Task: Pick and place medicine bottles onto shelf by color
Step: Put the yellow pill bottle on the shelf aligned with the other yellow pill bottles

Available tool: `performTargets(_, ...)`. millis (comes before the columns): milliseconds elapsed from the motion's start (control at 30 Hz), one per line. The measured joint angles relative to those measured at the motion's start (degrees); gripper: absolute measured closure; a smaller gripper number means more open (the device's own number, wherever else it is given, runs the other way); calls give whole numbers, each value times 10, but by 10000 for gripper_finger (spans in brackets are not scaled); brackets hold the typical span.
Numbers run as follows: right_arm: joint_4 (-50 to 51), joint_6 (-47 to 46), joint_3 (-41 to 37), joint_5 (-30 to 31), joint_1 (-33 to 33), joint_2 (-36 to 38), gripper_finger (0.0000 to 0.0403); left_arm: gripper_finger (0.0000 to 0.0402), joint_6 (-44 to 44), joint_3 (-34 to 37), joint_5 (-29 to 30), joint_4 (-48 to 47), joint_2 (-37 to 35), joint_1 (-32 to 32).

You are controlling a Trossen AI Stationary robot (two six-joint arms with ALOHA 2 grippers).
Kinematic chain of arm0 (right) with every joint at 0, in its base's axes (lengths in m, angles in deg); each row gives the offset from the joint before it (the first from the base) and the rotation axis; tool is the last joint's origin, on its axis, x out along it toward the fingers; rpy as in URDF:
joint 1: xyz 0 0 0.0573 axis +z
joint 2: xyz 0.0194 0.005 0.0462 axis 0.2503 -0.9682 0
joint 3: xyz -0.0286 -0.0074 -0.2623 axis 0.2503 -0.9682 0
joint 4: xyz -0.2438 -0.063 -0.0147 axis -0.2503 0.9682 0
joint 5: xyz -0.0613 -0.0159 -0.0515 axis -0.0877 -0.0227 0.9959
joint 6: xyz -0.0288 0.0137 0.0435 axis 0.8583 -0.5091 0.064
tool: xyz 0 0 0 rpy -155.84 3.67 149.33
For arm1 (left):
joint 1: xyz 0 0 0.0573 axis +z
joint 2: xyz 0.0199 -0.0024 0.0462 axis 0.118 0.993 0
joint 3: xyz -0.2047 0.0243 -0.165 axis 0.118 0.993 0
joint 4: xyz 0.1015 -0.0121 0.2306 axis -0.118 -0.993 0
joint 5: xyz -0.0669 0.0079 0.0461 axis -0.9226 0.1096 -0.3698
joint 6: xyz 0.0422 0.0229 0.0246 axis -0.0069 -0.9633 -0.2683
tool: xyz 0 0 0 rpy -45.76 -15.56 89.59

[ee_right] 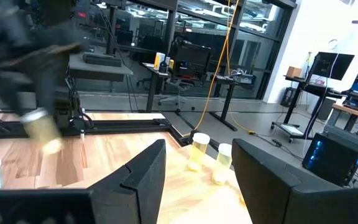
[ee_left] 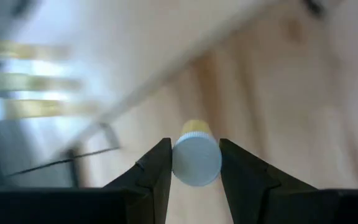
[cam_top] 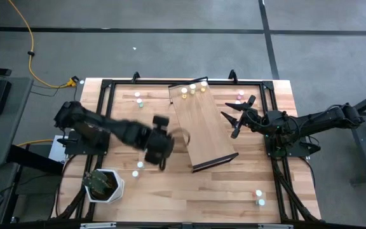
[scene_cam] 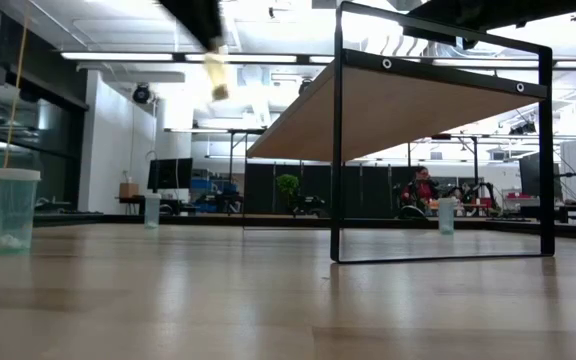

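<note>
My left gripper (ee_left: 196,180) is shut on a yellow bottle with a white cap (ee_left: 196,160). It is high above the table, by the left edge of the tilted light-wood shelf (cam_top: 202,124). The bottle also shows in the low view (scene_cam: 218,78) and, blurred, in the right wrist view (ee_right: 41,129). Several yellow bottles (cam_top: 192,90) stand at the shelf's far end and show in the right wrist view (ee_right: 201,147). My right gripper (cam_top: 239,116) is open and empty, just right of the shelf. My left gripper pinches the bottle's white cap (ee_left: 196,163) between its two fingers, one on each side of it. The cap's top faces back toward the wrist and the yellow body (ee_left: 194,127) sticks out past the fingertips. The bottle hangs clear of the table (scene_cam: 218,78).
Loose bottles stand on the table: two at the far left (cam_top: 138,98), two at the near left (cam_top: 137,168), two at the near right (cam_top: 259,197), and pink ones at the far right (cam_top: 240,96). A white pot with a plant (cam_top: 103,184) stands at the near left.
</note>
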Motion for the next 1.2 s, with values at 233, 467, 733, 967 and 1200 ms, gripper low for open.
performTargets(233,1,-6,0,0,0,0,226,292,-61,-70,-38,26,-2,162)
performTargets(467,2,10,0,0,0,0,226,291,-38,-69,-151,43,17,337)
performTargets(733,-2,8,0,0,0,0,226,291,-11,-69,-225,89,41,413)
performTargets(967,-1,5,0,0,0,0,226,291,-11,-85,-228,85,61,403)
performTargets(1200,-1,9,0,0,0,0,226,291,-21,-85,-218,67,79,400)
